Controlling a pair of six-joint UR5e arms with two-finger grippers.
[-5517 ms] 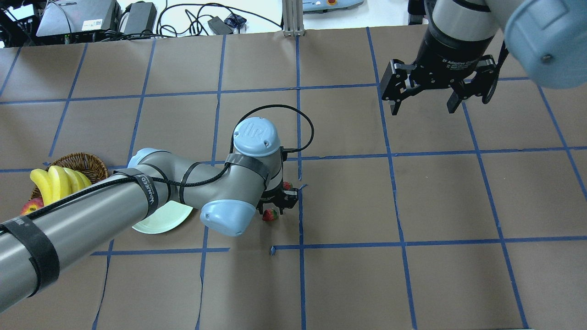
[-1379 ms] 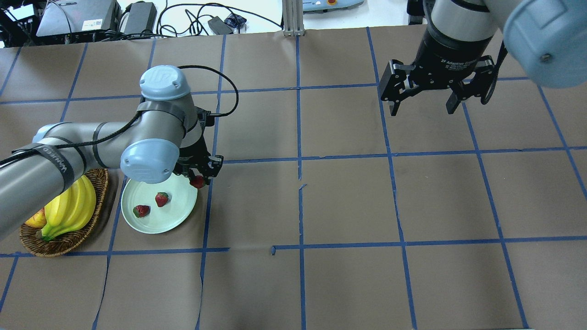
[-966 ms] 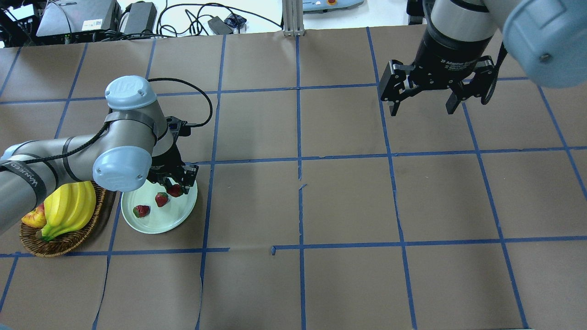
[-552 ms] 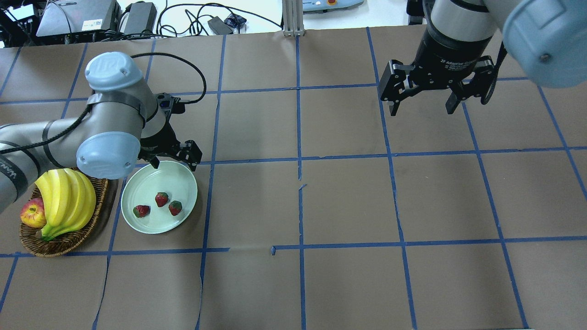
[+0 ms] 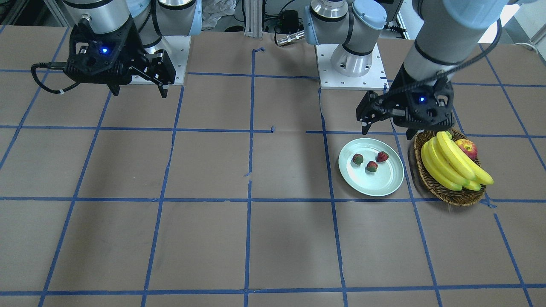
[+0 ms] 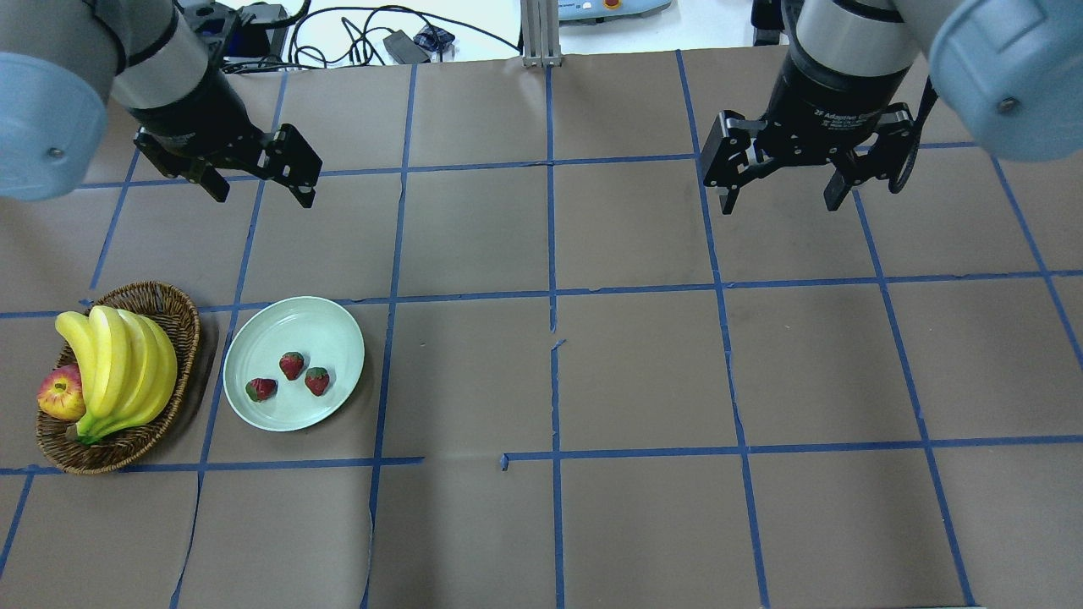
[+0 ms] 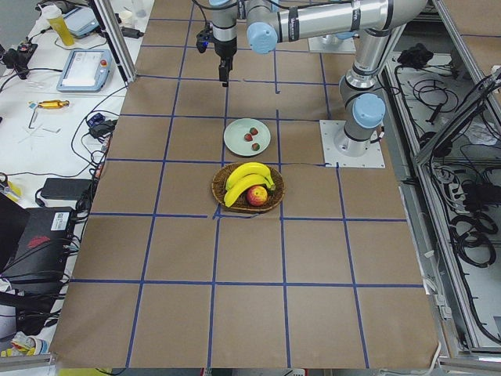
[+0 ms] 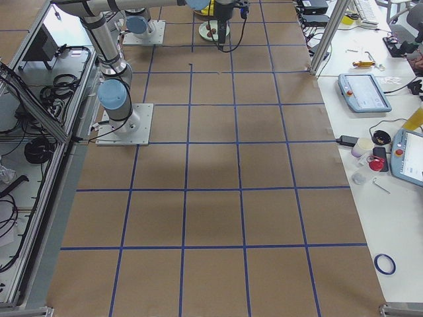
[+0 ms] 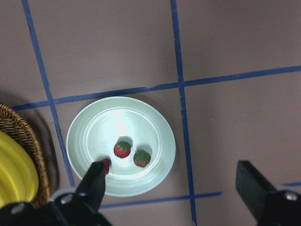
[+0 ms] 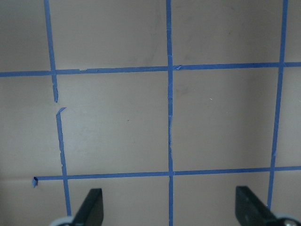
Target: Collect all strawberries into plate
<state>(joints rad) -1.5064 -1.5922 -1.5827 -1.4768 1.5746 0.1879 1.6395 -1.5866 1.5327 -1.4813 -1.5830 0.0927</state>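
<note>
Three strawberries lie together inside the mint-green plate: one, one and one. They also show in the front view on the plate, and in the left wrist view on the plate. My left gripper is open and empty, raised well above the table beyond the plate; it also shows in the front view. My right gripper is open and empty, high over the far right of the table.
A brown wicker basket with bananas and a red-yellow apple stands just left of the plate. Brown paper with blue tape lines covers the table. Cables and boxes lie beyond the far edge.
My left gripper carried a strawberry to the plate, let it go there, then rose and drew back toward the far side, open. The right arm has not moved.
</note>
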